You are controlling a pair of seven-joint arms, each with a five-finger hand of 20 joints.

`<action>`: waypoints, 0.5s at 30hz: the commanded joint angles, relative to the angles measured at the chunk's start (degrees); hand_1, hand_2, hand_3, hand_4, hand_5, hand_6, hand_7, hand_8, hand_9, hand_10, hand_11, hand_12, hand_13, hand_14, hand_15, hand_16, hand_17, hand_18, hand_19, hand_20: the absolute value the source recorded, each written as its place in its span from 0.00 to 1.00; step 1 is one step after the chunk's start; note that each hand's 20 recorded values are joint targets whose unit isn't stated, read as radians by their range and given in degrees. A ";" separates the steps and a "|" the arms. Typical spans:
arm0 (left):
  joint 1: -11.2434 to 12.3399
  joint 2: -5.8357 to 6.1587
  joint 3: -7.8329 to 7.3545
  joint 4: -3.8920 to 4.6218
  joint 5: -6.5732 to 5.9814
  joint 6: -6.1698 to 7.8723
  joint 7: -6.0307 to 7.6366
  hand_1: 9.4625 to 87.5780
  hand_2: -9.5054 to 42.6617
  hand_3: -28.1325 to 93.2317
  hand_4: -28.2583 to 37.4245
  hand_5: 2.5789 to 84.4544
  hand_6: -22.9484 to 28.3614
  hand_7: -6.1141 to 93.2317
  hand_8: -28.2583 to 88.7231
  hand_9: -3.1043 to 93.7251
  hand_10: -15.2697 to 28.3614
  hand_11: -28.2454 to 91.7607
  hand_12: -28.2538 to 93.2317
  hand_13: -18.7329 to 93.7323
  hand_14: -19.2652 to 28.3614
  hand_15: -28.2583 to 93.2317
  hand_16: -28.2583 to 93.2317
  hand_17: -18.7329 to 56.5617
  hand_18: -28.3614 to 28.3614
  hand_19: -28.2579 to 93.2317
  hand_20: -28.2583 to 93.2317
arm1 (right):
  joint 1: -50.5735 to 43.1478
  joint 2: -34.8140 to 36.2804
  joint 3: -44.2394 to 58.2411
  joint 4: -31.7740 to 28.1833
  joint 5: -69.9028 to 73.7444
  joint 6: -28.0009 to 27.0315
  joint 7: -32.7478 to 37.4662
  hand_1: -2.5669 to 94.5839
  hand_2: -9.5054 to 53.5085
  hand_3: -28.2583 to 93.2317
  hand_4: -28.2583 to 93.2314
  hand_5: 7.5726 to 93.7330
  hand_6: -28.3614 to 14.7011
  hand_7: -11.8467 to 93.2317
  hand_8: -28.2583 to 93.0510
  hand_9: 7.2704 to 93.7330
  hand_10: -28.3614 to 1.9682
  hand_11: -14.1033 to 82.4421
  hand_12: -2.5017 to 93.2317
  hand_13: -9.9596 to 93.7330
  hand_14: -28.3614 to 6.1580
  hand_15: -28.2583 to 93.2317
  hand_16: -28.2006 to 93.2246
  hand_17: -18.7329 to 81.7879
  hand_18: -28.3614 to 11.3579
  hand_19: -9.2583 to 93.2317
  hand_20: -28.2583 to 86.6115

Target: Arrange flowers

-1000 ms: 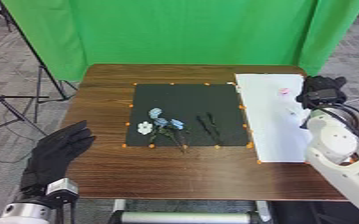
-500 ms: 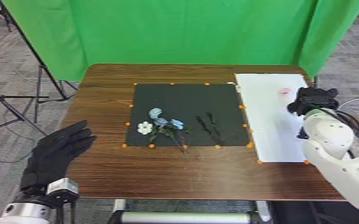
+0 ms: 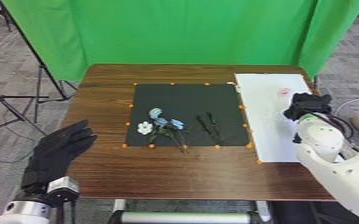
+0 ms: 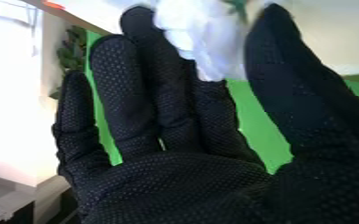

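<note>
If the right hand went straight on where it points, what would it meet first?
Probably the white, ruffled flower petals beside the fingertips of the right hand, though depth there is unclear and it might pass them.

Has drawn the right hand (image 3: 307,106) back along the right edge of the surface (image 3: 193,182), nearer the robot and slightly leftward. Now covers more of the white sheet (image 3: 269,140), including a patch visible a second ago, just nearward of the pink flower (image 3: 285,92). Has also swung the right arm (image 3: 321,135) leftward, farther over the sheet's edge.
</note>
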 commanded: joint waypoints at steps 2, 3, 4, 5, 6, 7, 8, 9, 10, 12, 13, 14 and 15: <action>0.48 -0.31 0.02 0.08 0.15 -0.41 0.11 0.23 0.29 0.91 0.25 0.53 0.72 0.19 0.17 0.43 0.87 0.53 0.30 0.41 1.00 0.71 0.13 0.12 0.88 0.71 0.33 | 0.82 0.39 -2.15 2.59 -2.99 5.37 1.33 0.54 0.00 0.87 0.00 0.77 0.62 0.34 0.22 0.86 0.66 0.37 0.40 0.67 0.57 0.80 0.48 0.31 0.05 0.80 0.58; 0.58 -0.21 0.05 0.08 0.09 -0.29 0.40 0.23 0.29 0.91 0.25 0.53 0.72 0.19 0.17 0.43 0.87 0.53 0.30 0.41 1.00 0.71 0.13 0.12 0.88 0.71 0.33 | 0.95 0.46 -2.39 2.68 -3.26 6.02 1.40 0.56 0.01 0.86 0.00 0.80 0.64 0.35 0.23 0.89 0.67 0.38 0.40 0.69 0.60 0.79 0.49 0.32 0.06 0.80 0.57; 0.58 -0.15 0.10 0.03 -0.06 -0.10 0.54 0.23 0.29 0.91 0.25 0.53 0.72 0.19 0.17 0.43 0.87 0.53 0.30 0.41 1.00 0.71 0.13 0.12 0.88 0.71 0.33 | 1.34 0.50 -2.79 2.89 -3.81 6.52 1.27 0.56 0.02 0.86 0.00 0.82 0.65 0.35 0.23 0.90 0.69 0.38 0.41 0.71 0.61 0.79 0.50 0.32 0.07 0.81 0.57; 0.57 -0.12 0.12 0.03 -0.13 -0.01 0.65 0.23 0.29 0.91 0.24 0.53 0.72 0.19 0.17 0.43 0.87 0.53 0.30 0.41 1.00 0.71 0.13 0.12 0.88 0.71 0.33 | 1.77 0.55 -3.12 3.01 -3.92 6.41 1.22 0.57 0.02 0.86 0.00 0.83 0.66 0.35 0.23 0.91 0.70 0.39 0.41 0.72 0.63 0.78 0.50 0.33 0.07 0.81 0.57; 0.67 -0.06 0.17 -0.04 -0.14 0.13 0.78 0.23 0.29 0.91 0.25 0.53 0.72 0.19 0.17 0.43 0.87 0.53 0.30 0.41 1.00 0.71 0.13 0.12 0.88 0.71 0.33 | 1.88 0.61 -3.17 2.91 -3.85 6.52 1.24 0.57 0.01 0.86 0.00 0.83 0.66 0.35 0.23 0.92 0.71 0.40 0.41 0.73 0.63 0.78 0.50 0.34 0.07 0.81 0.57; 0.80 0.00 0.18 -0.11 -0.14 0.16 0.90 0.23 0.29 0.91 0.24 0.53 0.72 0.19 0.17 0.43 0.87 0.53 0.30 0.41 1.00 0.71 0.13 0.12 0.88 0.71 0.33 | 2.09 0.80 -3.39 2.87 -3.74 7.04 1.33 0.58 0.01 0.86 0.00 0.84 0.66 0.35 0.24 0.92 0.71 0.40 0.41 0.74 0.63 0.78 0.51 0.34 0.07 0.81 0.57; 0.83 -0.07 0.17 -0.12 -0.14 0.16 0.85 0.23 0.29 0.91 0.25 0.53 0.72 0.19 0.17 0.42 0.87 0.53 0.30 0.41 1.00 0.71 0.13 0.12 0.88 0.71 0.33 | 2.22 0.98 -3.50 2.66 -3.81 7.47 1.47 0.58 0.01 0.86 0.00 0.84 0.66 0.34 0.24 0.92 0.71 0.41 0.41 0.74 0.63 0.78 0.51 0.34 0.07 0.82 0.57; 1.01 -0.09 0.12 -0.18 -0.21 0.29 1.00 0.23 0.29 0.91 0.25 0.53 0.72 0.19 0.17 0.42 0.86 0.53 0.30 0.41 1.00 0.71 0.13 0.12 0.88 0.71 0.33 | 2.76 0.97 -3.79 2.57 -3.72 8.05 1.47 0.58 0.01 0.86 0.00 0.84 0.66 0.34 0.24 0.93 0.72 0.41 0.41 0.74 0.64 0.78 0.51 0.34 0.07 0.82 0.57; 1.15 -0.20 0.01 -0.25 -0.17 0.26 0.84 0.23 0.29 0.91 0.24 0.53 0.72 0.19 0.17 0.42 0.87 0.53 0.30 0.41 1.00 0.71 0.13 0.12 0.88 0.71 0.33 | 2.66 1.13 -3.48 1.95 -3.35 8.26 1.26 0.58 0.01 0.86 0.00 0.85 0.66 0.34 0.24 0.93 0.73 0.41 0.41 0.75 0.64 0.78 0.51 0.34 0.07 0.82 0.57; 1.33 -0.25 -0.24 -0.38 -0.07 0.29 0.72 0.23 0.29 0.91 0.24 0.53 0.72 0.19 0.17 0.43 0.87 0.53 0.30 0.41 1.00 0.71 0.13 0.12 0.88 0.71 0.33 | 2.98 1.59 -3.52 0.53 -3.11 8.95 0.46 0.58 0.01 0.86 0.00 0.85 0.66 0.34 0.24 0.93 0.72 0.41 0.42 0.75 0.63 0.78 0.51 0.35 0.07 0.82 0.57; 1.62 -0.20 -0.38 -0.48 -0.14 0.43 0.83 0.23 0.29 0.91 0.24 0.53 0.72 0.19 0.17 0.43 0.86 0.53 0.30 0.41 1.00 0.71 0.13 0.12 0.88 0.71 0.33 | 3.39 1.76 -3.84 -0.22 -3.00 9.41 -0.12 0.58 0.01 0.86 0.00 0.85 0.66 0.34 0.24 0.93 0.72 0.41 0.42 0.75 0.63 0.78 0.51 0.35 0.07 0.82 0.57; 1.85 -0.29 -0.53 -0.60 -0.15 0.57 0.85 0.23 0.29 0.91 0.24 0.53 0.72 0.19 0.17 0.43 0.86 0.53 0.30 0.41 1.00 0.71 0.13 0.12 0.88 0.71 0.33 | 4.27 1.99 -4.76 -0.99 -2.58 10.04 -0.52 0.58 0.00 0.87 0.00 0.85 0.66 0.33 0.24 0.93 0.72 0.41 0.41 0.75 0.63 0.78 0.51 0.35 0.07 0.82 0.57; 1.93 -0.39 -0.66 -0.66 -0.14 0.66 0.76 0.23 0.29 0.91 0.24 0.53 0.72 0.19 0.17 0.43 0.87 0.53 0.30 0.41 1.00 0.71 0.13 0.12 0.88 0.71 0.33 | 4.82 2.03 -5.24 -1.87 -2.45 10.50 -1.19 0.58 0.00 0.87 0.00 0.86 0.66 0.33 0.25 0.93 0.72 0.41 0.41 0.75 0.63 0.78 0.51 0.35 0.07 0.82 0.57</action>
